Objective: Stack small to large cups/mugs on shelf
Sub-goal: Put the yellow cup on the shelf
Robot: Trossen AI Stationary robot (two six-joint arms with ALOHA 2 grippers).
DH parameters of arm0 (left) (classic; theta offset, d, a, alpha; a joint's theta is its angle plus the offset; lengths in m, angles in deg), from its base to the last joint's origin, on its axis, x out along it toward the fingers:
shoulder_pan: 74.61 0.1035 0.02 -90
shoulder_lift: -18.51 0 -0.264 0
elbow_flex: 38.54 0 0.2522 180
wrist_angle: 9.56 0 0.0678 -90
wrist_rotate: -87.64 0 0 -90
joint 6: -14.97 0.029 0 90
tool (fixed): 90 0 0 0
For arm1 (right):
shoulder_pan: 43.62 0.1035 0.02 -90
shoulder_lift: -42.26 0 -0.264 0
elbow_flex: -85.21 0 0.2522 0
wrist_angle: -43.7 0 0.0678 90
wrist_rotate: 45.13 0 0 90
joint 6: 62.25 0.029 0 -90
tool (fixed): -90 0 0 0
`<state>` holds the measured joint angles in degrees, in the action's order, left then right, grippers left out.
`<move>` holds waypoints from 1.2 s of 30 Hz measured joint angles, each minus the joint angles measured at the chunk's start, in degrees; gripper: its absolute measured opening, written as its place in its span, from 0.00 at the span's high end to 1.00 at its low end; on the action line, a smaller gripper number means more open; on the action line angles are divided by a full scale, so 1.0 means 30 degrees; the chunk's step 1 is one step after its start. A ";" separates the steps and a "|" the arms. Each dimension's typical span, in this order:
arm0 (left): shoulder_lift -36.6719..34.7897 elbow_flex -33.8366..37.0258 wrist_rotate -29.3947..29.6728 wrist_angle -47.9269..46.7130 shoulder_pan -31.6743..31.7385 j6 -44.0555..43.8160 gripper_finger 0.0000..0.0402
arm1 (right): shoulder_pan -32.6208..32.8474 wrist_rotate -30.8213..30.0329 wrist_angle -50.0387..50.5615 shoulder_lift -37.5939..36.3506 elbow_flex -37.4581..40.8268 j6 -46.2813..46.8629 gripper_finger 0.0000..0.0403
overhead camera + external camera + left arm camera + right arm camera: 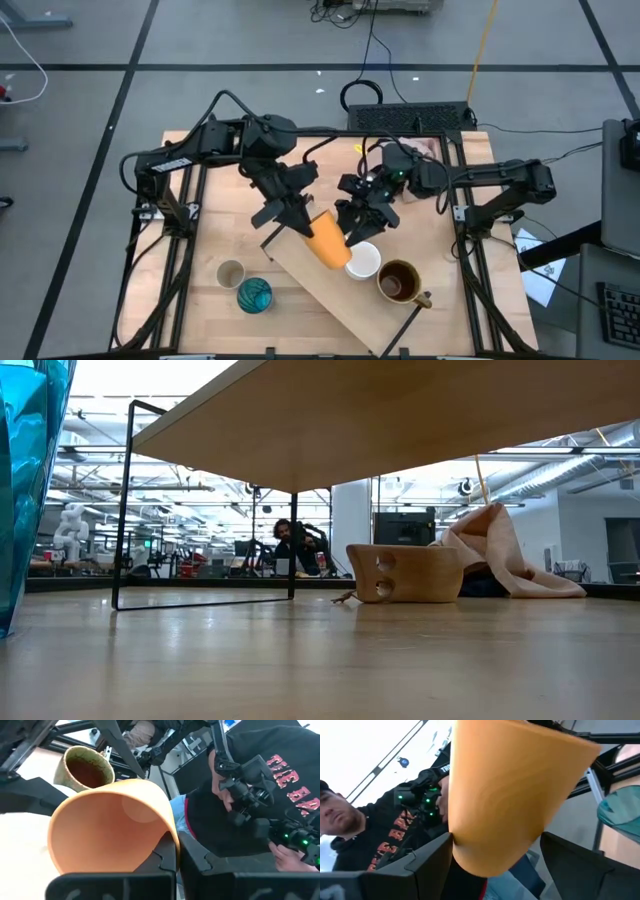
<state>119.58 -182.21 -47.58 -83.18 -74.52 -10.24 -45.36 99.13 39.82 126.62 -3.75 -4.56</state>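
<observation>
My left gripper [297, 222] is shut on the orange cup [328, 240] and holds it tilted in the air above the shelf [330, 300], a light wood board lying slantwise on the table. My right gripper [358, 228] is open. Its fingers stand on either side of the cup's narrow bottom end [490, 862]. On the shelf stand the white mug [362, 262] and the dark brown mug [398, 282]. On the table left of the shelf stand the beige-grey cup [230, 273] and the teal cup [254, 295]. The tan cup [405, 573] stands upright. My left gripper pinches the orange cup's wall at the rim [169, 837], one finger inside the mouth and one outside. The cup is lifted clear and lies tilted, its mouth toward the gripper. My right gripper: one finger [437, 857] is close against the cup's wall; I cannot tell whether it touches.
A pink cloth [510, 555] lies heaped at the table's far right, behind the tan cup. The shelf's dark end rail [125, 510] stands on the tabletop. A person in a dark hoodie [280, 780] sits beyond the table. Bare tabletop shows at the near left [210, 320].
</observation>
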 joint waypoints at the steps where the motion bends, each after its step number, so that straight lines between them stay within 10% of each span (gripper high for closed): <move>1: 0.0000 0.0000 0.0065 0.0028 -0.0083 -0.0002 1.00 | 0.0007 0.0085 -0.0354 0.0085 0.0014 0.0318 0.27; 36: 0.0845 -0.0022 0.1721 0.0126 0.0086 0.1011 0.99 | 0.0532 -0.1503 -0.2594 0.0172 0.0066 0.2474 0.12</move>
<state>122.12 -182.27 -42.41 -82.80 -74.27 -7.20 -43.76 94.62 32.04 127.14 -3.55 2.87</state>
